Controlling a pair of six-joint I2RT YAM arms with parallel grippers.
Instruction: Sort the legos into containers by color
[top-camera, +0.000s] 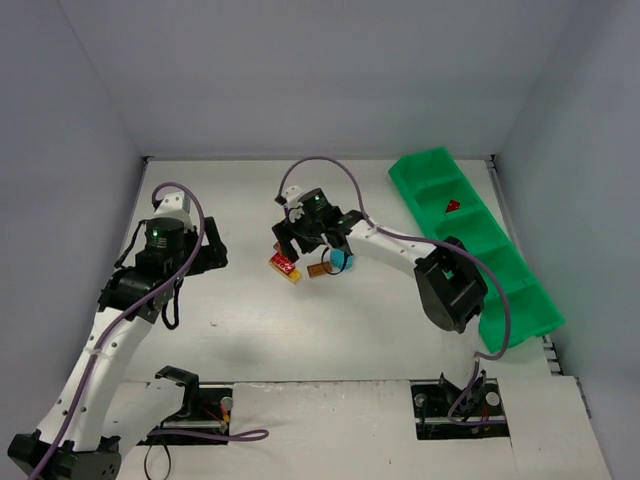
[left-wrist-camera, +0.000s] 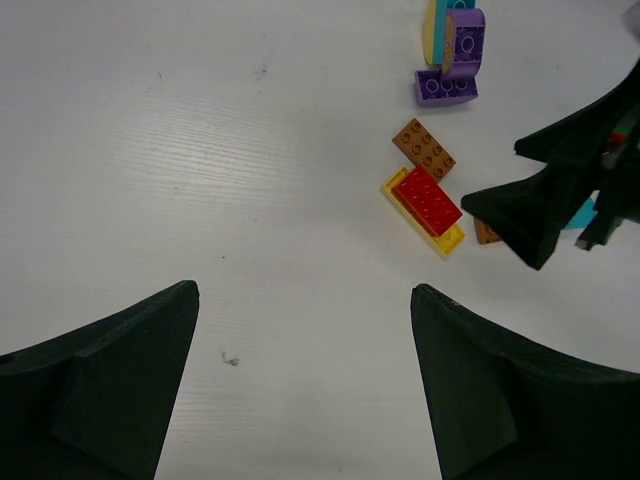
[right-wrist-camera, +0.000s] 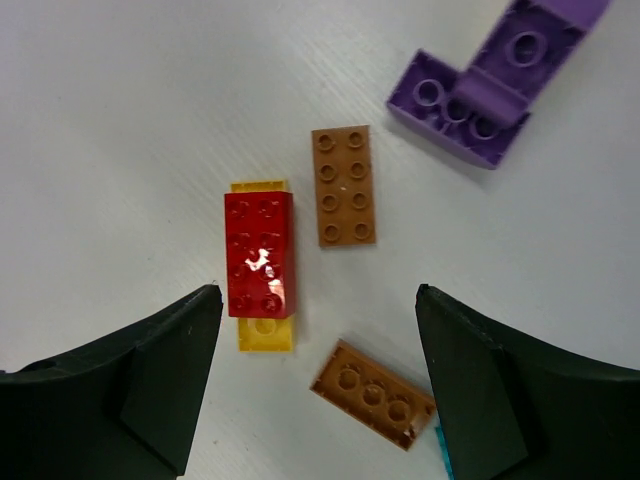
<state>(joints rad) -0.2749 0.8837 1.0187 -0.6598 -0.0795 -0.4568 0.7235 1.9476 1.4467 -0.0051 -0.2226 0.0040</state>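
— Under right gripper (right-wrist-camera: 318, 300), jaws apart: red studded plastic brick (right-wrist-camera: 259, 254) covers most of yellow brick (right-wrist-camera: 266, 334).
— Only a sliver of teal brick (right-wrist-camera: 442, 455) shows. Jaws of left gripper (left-wrist-camera: 302, 290) spread, empty. Long green plastic tray (top-camera: 415, 175) well right.

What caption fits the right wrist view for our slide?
Open right gripper above a red brick on a yellow one, with two brown bricks and a purple piece nearby.

purple brick (right-wrist-camera: 470, 105) cropped at top, teal brick (left-wrist-camera: 582, 214) mostly hidden
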